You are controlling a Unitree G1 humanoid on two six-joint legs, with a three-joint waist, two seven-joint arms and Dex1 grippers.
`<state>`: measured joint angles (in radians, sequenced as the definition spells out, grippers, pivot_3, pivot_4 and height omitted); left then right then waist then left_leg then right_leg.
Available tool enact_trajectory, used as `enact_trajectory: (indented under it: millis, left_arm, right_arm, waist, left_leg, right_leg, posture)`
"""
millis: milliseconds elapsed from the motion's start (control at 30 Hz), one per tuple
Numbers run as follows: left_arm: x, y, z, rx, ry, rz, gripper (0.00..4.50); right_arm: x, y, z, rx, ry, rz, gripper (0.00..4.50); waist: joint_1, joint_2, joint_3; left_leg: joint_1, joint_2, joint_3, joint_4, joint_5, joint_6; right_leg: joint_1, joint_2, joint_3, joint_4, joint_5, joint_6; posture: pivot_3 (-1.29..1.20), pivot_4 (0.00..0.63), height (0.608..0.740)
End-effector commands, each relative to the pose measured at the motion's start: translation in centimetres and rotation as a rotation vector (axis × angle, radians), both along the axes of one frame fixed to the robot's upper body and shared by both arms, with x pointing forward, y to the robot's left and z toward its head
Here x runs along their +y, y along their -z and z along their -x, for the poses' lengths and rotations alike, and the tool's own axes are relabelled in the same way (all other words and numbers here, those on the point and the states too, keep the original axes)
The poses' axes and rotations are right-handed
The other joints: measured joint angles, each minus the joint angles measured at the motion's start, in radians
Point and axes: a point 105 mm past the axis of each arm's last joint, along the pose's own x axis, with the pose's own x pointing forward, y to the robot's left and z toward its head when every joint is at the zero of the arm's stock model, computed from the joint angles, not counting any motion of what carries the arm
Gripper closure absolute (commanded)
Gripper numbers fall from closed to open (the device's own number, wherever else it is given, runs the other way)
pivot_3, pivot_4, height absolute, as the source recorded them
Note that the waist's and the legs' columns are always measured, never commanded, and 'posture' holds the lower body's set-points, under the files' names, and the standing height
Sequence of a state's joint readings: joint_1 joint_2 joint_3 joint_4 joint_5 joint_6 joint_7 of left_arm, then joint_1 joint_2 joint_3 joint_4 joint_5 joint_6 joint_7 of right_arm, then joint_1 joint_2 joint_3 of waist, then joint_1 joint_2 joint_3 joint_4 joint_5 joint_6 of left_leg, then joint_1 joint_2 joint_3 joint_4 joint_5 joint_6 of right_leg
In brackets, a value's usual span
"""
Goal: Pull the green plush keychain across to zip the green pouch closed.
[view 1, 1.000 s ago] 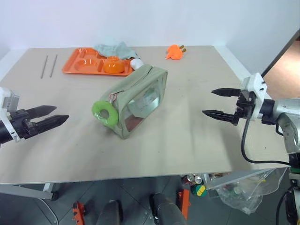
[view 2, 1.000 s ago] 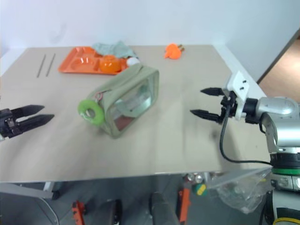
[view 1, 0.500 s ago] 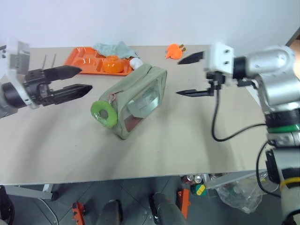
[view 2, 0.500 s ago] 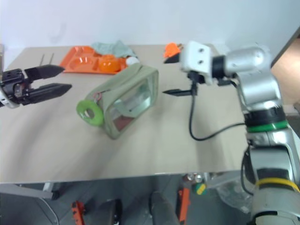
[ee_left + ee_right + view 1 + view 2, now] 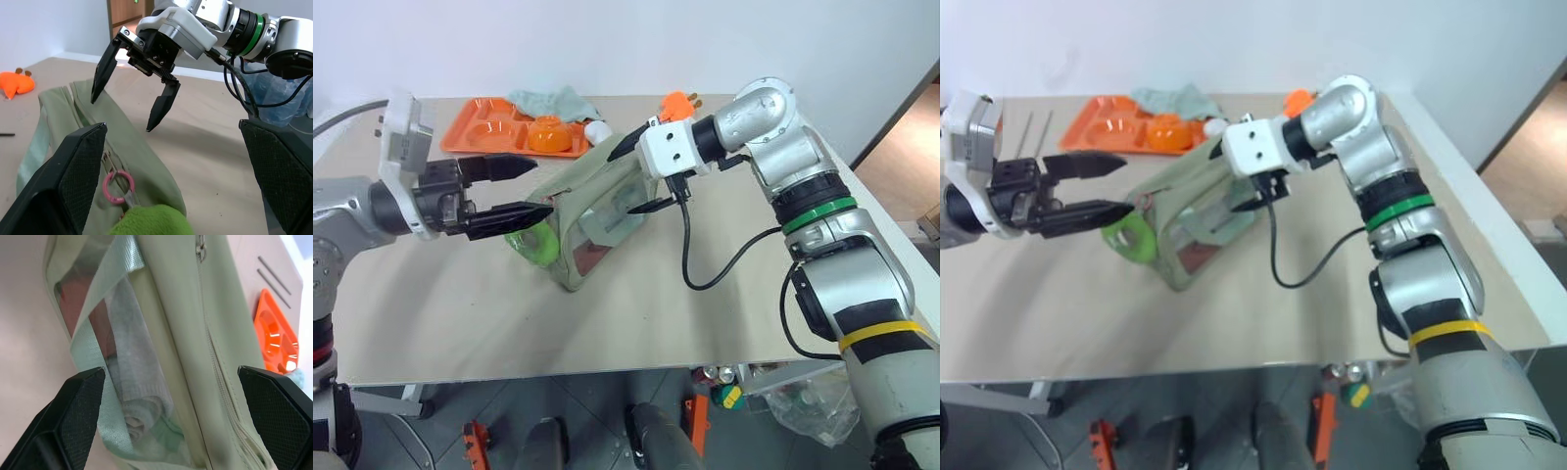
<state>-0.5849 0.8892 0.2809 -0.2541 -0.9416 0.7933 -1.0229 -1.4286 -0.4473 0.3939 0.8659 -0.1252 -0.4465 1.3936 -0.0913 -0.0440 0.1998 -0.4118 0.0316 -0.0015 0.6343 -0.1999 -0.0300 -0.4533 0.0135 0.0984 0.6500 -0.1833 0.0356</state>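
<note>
Both open claws, left [image 5: 514,187] and right [image 5: 634,176], flanking green pouch [image 5: 597,220]

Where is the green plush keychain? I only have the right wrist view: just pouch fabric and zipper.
Observer: The green plush keychain hangs at the end of the green pouch on the robot's left, clipped to the zipper by a pink loop.
Operator: Is the left claw on it?
Observer: No. The left claw is open, with the keychain low between its fingers, ungripped.
Operator: And my right claw?
Observer: The right claw hangs open above the pouch's other end, apparently not touching it.
</note>
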Motion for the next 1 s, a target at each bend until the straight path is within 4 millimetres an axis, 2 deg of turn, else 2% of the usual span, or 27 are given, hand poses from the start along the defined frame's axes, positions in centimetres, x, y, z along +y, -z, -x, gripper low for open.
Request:
enact_trajectory:
  millis: [33,67,100,300,367,400,467,500,767,867,1000]
  left_arm:
    - [0.2,-1.1,0.7,-0.056,-0.018,0.018,0.01]
    - [0.3,-1.1,0.7,-0.057,-0.023,0.026,0.01]
    - [0.3,-1.2,0.7,-0.056,-0.026,0.035,0.0]
    - [-0.2,-1.9,1.0,-0.07,-0.006,0.053,0.0]
    - [-0.3,-2.0,1.1,-0.072,-0.001,0.056,0.0]
    - [-0.4,-2.0,1.1,-0.071,0.002,0.057,0.0]
    - [-0.5,-1.9,1.1,-0.069,0.004,0.055,0.0]
    - [-0.6,-1.9,1.1,-0.067,0.004,0.055,0.0]
    - [-0.9,-1.7,0.9,-0.06,0.008,0.065,0.0]
    - [-1.2,-1.7,1.0,-0.064,0.014,0.07,0.0]
    - [-1.2,-1.6,1.1,-0.057,0.009,0.091,0.0]
  right_arm:
    - [0.6,-1.4,0.0,-0.055,-0.019,0.004,0.0]
    - [0.6,-1.2,-0.1,-0.053,-0.017,0.008,0.0]
    - [0.6,-0.9,-0.2,-0.049,-0.011,0.014,0.53]
    - [0.2,0.9,-0.9,-0.015,0.018,0.037,2.54]
    - [0.2,1.3,-1.0,-0.001,0.026,0.034,2.94]
    - [0.1,1.5,-1.2,0.003,0.034,0.033,3.5]
    - [0.0,1.9,-1.3,0.012,0.046,0.034,4.0]
    - [-0.1,2.0,-1.3,0.019,0.05,0.035,4.44]
    - [-1.0,2.3,-1.7,0.03,0.083,0.002,4.48]
    - [-1.4,0.8,-2.1,0.011,0.142,-0.095,4.48]
    - [-3.1,-2.2,-0.9,0.012,0.175,-0.159,4.48]
  waist:
    - [0.0,0.0,0.0]
    - [0.0,0.0,0.0]
    - [0.0,0.0,0.0]
    - [0.0,0.0,0.0]
    - [0.0,0.0,0.0]
    - [0.0,0.0,0.0]
    - [0.0,0.0,0.0]
    - [0.0,0.0,0.0]
    - [0.0,0.0,0.0]
    - [0.0,0.0,0.0]
    - [0.011,0.0,0.0]
  left_leg:
    - [0.0,0.0,0.0,0.0,0.0,0.0]
    - [0.0,0.0,0.0,0.0,0.0,0.0]
    - [0.0,0.0,-0.001,0.0,0.0,0.0]
    - [0.0,0.0,-0.002,0.0,0.0,0.0]
    - [0.0,0.0,-0.002,0.0,0.0,0.0]
    - [0.0,0.0,-0.002,0.0,0.0,0.0]
    - [0.0,0.0,-0.002,0.0,0.0,0.0]
    - [0.0,0.0,-0.002,0.0,0.0,0.0]
    - [0.002,-0.001,-0.003,0.001,0.0,-0.001]
    - [0.003,-0.001,-0.004,0.001,0.001,-0.001]
    - [0.002,-0.001,-0.005,0.001,0.002,-0.003]
  right_leg:
    - [0.0,0.0,0.0,0.0,0.0,0.0]
    - [0.0,0.0,0.0,0.0,0.0,0.0]
    - [0.0,0.0,0.0,0.0,0.0,0.0]
    - [0.001,0.0,-0.001,0.0,0.0,0.0]
    - [0.001,0.0,-0.001,0.001,0.0,0.0]
    - [0.001,0.0,-0.001,0.001,0.0,0.0]
    - [0.001,0.0,-0.002,0.001,0.0,0.0]
    - [0.001,0.0,-0.002,0.001,0.0,-0.001]
    - [0.003,0.0,-0.003,0.001,0.0,-0.001]
    - [0.004,0.0,-0.003,0.001,0.0,-0.001]
    - [0.004,-0.001,-0.004,0.001,0.001,0.0]
  posture:
    - [0.0,0.15,0.74]
    - [0.0,0.15,0.74]
    - [0.0,0.15,0.74]
    - [0.0,0.15,0.74]
    - [0.0,0.15,0.74]
    - [0.0,0.15,0.74]
    - [0.0,0.15,0.74]
    - [0.0,0.15,0.74]
    - [0.0,0.15,0.74]
    - [0.0,0.15,0.74]
    - [0.0,0.15,0.74]
